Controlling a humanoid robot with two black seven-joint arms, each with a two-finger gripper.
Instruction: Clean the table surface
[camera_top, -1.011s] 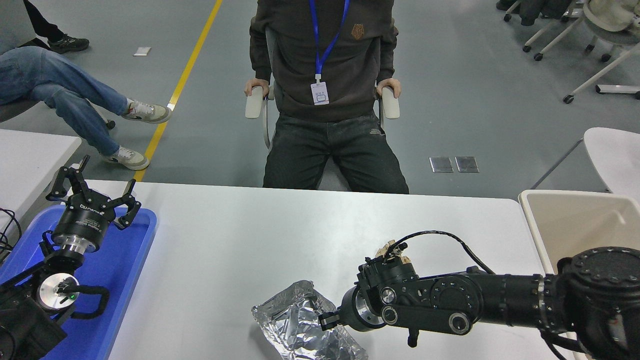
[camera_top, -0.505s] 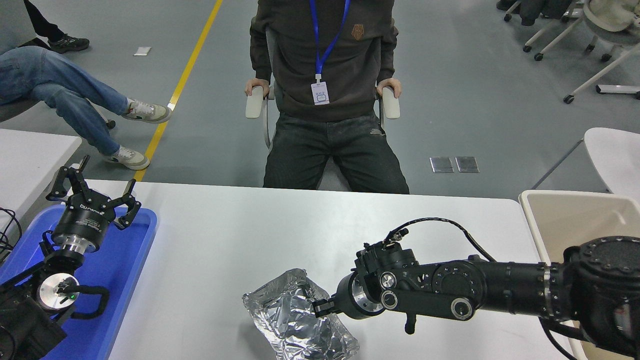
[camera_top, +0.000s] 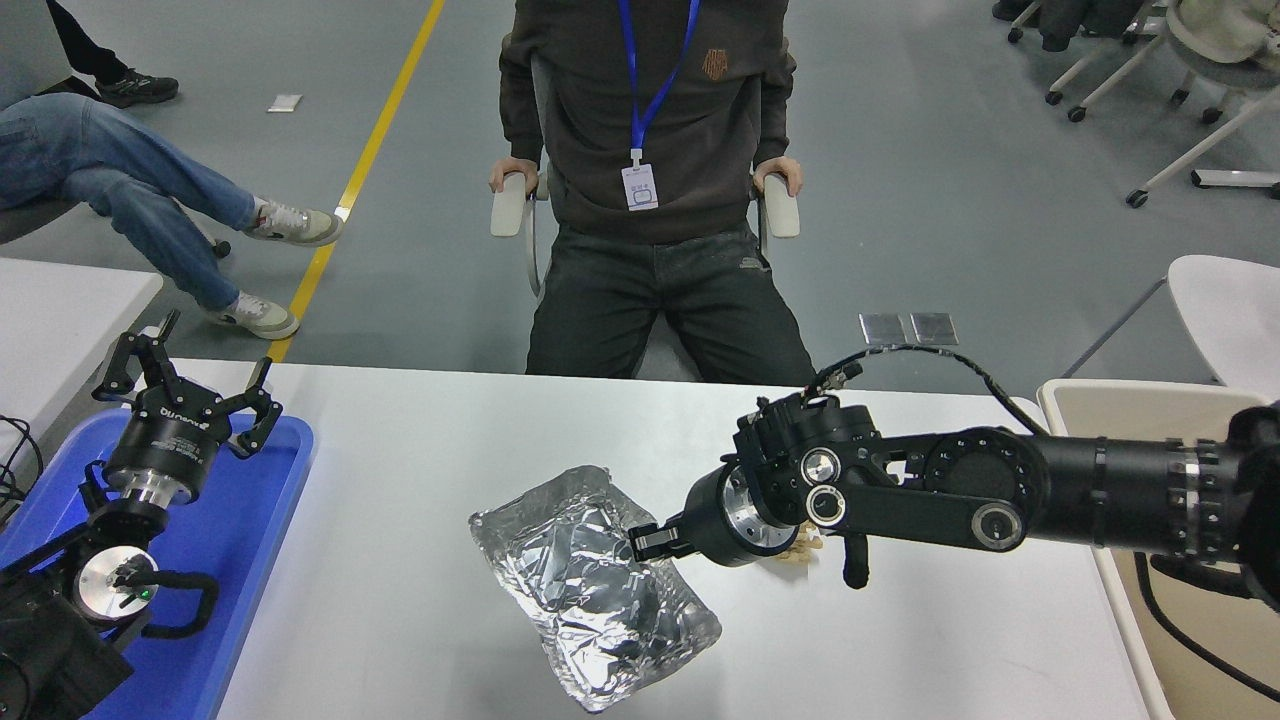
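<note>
A crumpled foil bag (camera_top: 594, 585) is gripped at its right edge by the right gripper (camera_top: 648, 542), whose fingers are closed on the foil; the bag appears lifted or tilted over the table (camera_top: 420, 480), though whether its lower end is touching the surface cannot be told; a small beige scrap (camera_top: 803, 550) is seen on the table just under the right wrist, partly hidden; the beige bin (camera_top: 1120, 420) stands at the table's right end, well apart from the bag; the left gripper (camera_top: 186, 392) is parked over the blue tray (camera_top: 240, 540) with fingers spread wide and nothing held; a person (camera_top: 650, 190) is seated at the far side; the task is judged to be midway: the bag is grasped but not yet binned, and the scrap is left to be cleared.
</note>
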